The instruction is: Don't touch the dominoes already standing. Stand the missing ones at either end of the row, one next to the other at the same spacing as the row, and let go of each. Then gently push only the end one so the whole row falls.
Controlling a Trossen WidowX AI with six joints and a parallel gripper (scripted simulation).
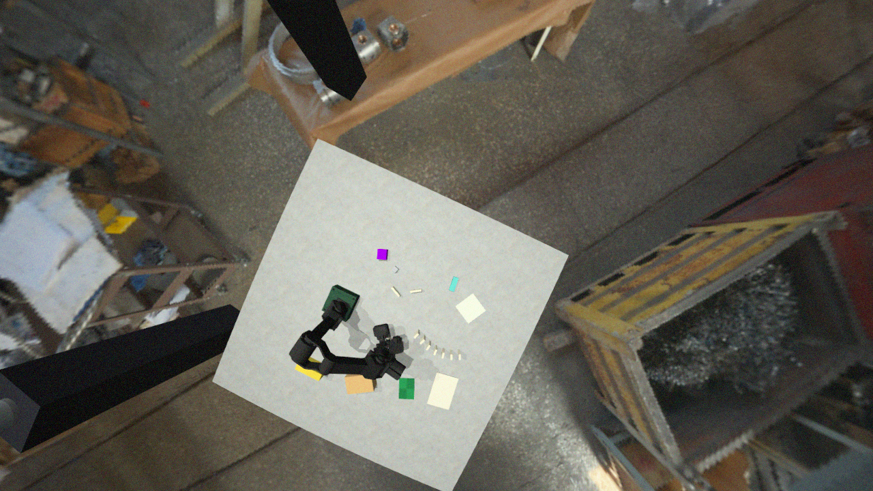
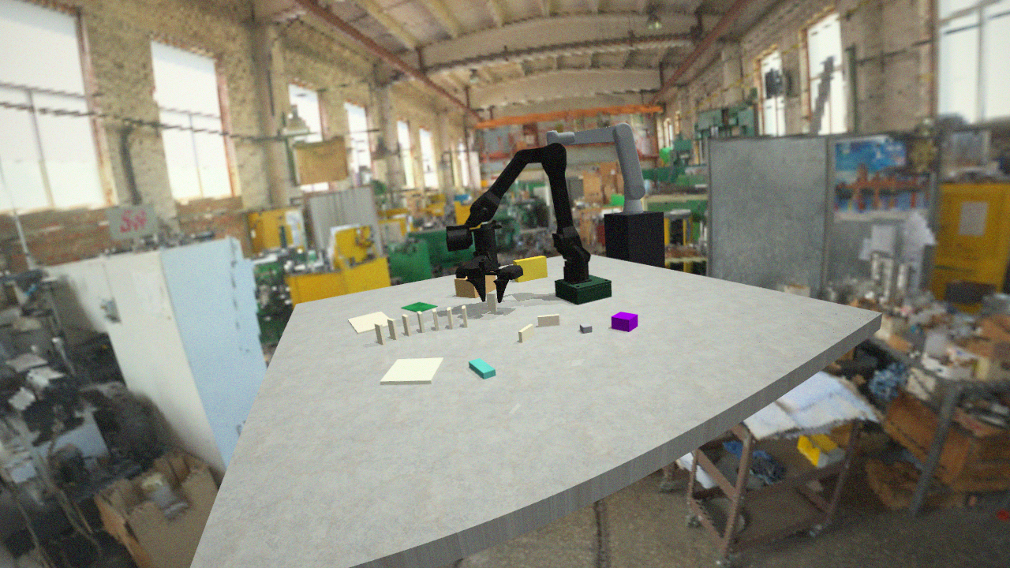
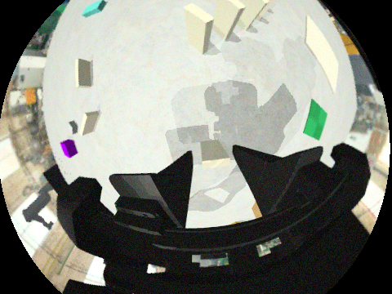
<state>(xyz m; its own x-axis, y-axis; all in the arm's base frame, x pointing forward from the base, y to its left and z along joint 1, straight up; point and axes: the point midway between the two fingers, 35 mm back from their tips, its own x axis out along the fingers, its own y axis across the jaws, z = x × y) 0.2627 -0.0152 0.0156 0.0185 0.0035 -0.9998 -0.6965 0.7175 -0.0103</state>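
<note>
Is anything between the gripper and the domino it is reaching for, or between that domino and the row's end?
Nothing visible. The domino already stands between the fingers of the gripper, and only bare table separates it from the row's nearest domino.
</note>
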